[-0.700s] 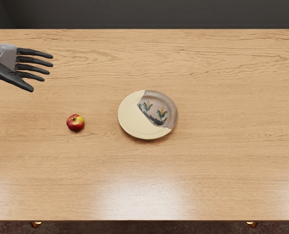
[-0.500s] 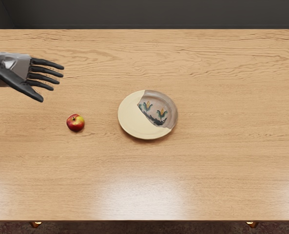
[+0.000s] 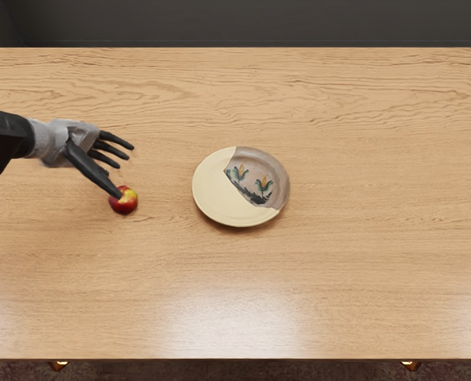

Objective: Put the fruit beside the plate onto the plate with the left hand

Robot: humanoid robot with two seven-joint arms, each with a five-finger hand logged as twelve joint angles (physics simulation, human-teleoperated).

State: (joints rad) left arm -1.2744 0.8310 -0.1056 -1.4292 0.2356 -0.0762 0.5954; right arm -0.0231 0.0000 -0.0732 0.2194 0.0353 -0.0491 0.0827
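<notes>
A small red and yellow apple (image 3: 125,202) lies on the wooden table, left of a round cream plate (image 3: 217,196) with a painted flower pattern on its right half. My left hand (image 3: 100,159) comes in from the left edge and hovers just above and left of the apple. Its fingers are spread and hold nothing. The thumb tip (image 3: 116,193) overlaps the apple's top left edge in this view. The right hand is out of view.
The wooden table (image 3: 338,278) stretches across the whole view, with its front edge near the bottom and a dark wall behind its far edge.
My left hand has moved right and down from the table's left edge toward the apple, and more of its forearm shows. Apple and plate have not moved.
</notes>
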